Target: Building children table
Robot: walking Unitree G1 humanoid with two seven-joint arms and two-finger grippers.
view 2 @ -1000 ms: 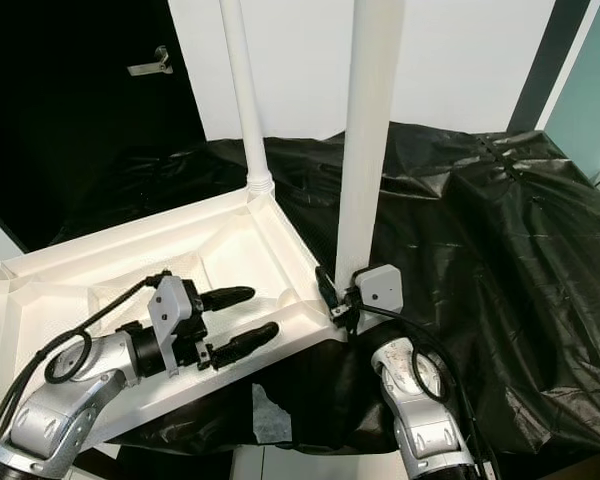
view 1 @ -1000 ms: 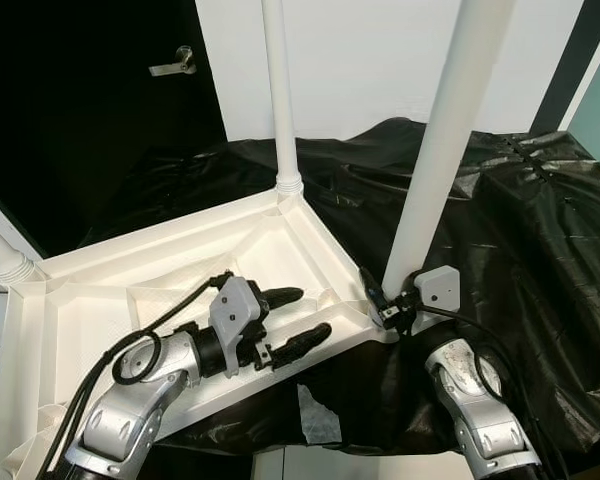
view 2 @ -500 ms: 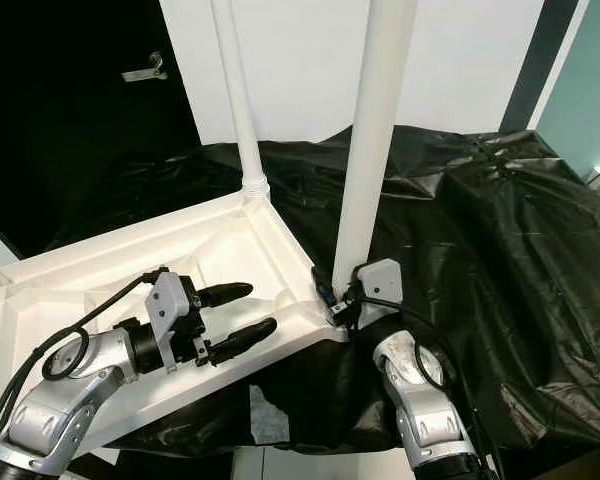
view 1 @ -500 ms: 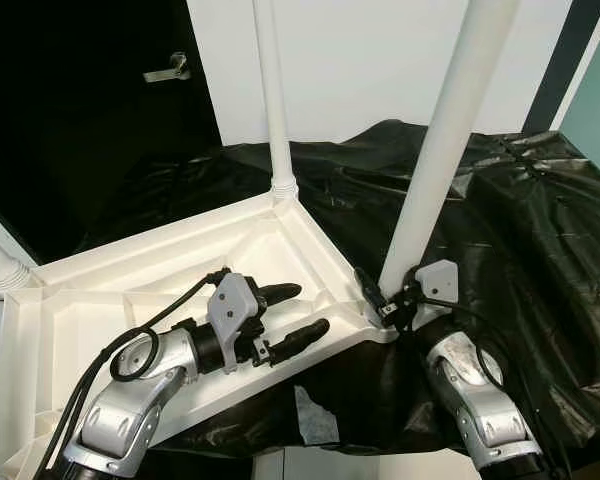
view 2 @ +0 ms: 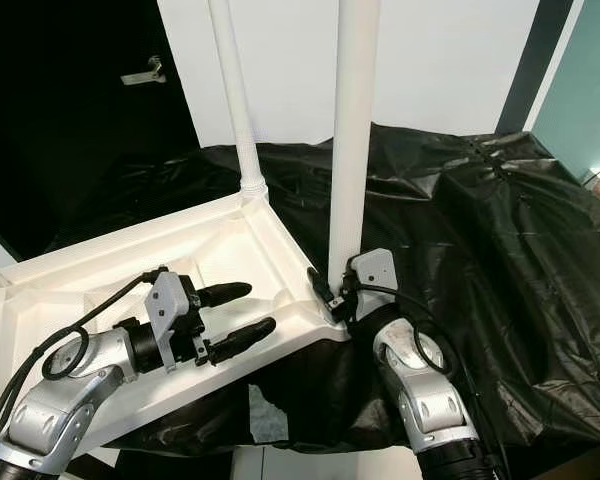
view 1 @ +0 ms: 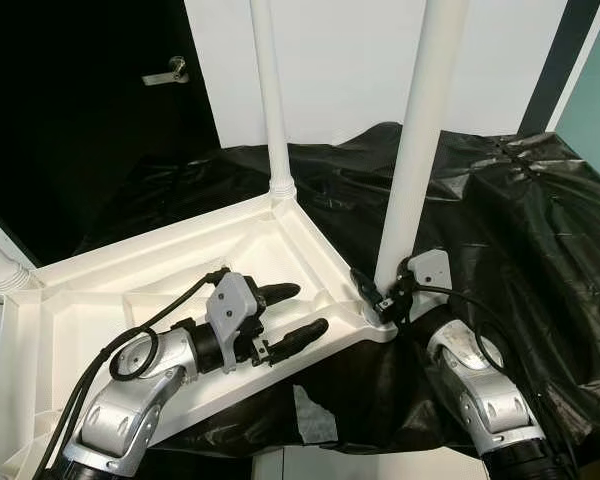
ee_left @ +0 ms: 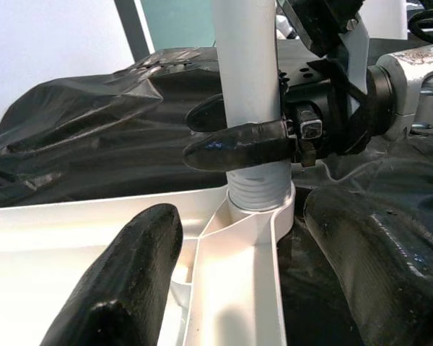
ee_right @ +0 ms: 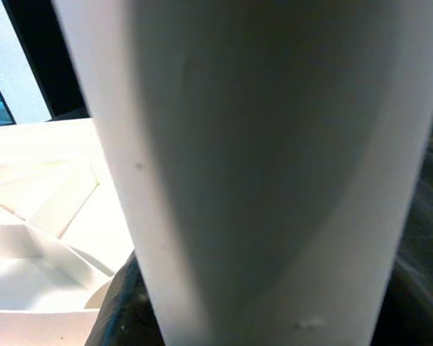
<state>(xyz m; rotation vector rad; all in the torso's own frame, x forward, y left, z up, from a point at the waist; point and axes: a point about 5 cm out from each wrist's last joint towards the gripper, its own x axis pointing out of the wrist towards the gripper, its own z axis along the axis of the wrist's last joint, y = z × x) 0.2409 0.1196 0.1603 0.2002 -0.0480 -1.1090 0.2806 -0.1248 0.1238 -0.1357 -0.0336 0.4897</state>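
A white children's tabletop (view 1: 130,270) lies upside down on black plastic sheeting. One white leg (view 1: 270,100) stands in its far corner. A second white leg (view 1: 417,130) stands upright in the near right corner socket, its threaded end (ee_left: 258,191) seated there. My right gripper (view 1: 385,292) is shut on this leg just above the socket, with one black finger (ee_left: 238,144) wrapped across it. The same leg (ee_right: 260,158) looms close in the right wrist view. My left gripper (view 1: 295,312) hovers open over the tabletop's ribbed underside, a short way left of that corner, holding nothing.
Black sheeting (view 1: 520,220) covers the surface to the right and behind. A third leg stub (view 1: 2,262) rises at the tabletop's left corner. A dark door with a metal handle (view 1: 167,72) stands at the back left, beside a white wall (view 1: 340,60).
The near leg has swung from leaning right to upright, with my right gripper still clamped at its base. My left gripper has stayed where it was, open.
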